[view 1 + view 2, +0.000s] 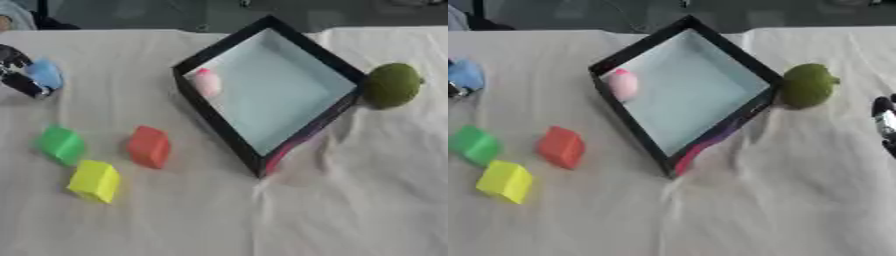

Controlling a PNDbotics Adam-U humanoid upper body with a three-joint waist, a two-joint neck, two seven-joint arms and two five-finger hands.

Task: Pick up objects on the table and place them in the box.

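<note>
Nearest the camera, at lower left, the yellow block [94,180] lies on the cloth-covered worktop [350,210], with the green block [61,144] just above and left of it and the red block [148,146] to the right of that. All three sit close together but apart, each tilted askew, and the red one is nearest the box. The whole lower right of the frame is bare cloth, so there is open room there.

In the middle, the box [219,125] sits turned like a diamond, its near corner pointing toward the bottom of the frame. A pink object [206,82] already lies inside against the left wall. The green round fruit [391,85] touches, or all but touches, the outside of the right-hand wall.

Farther up at the left edge, the left hand [19,75] has its fingers curled round a blue object [44,74]. The box lies to the right of it across open cloth, with nothing in between, so carrying across and over the near-left wall looks like the move in hand; that raised rim is the edge to clear.

The right hand [885,120] shows only as a dark sliver at the right edge of the right eye view, near the fruit; whether it is clenched or released I cannot tell.
</note>
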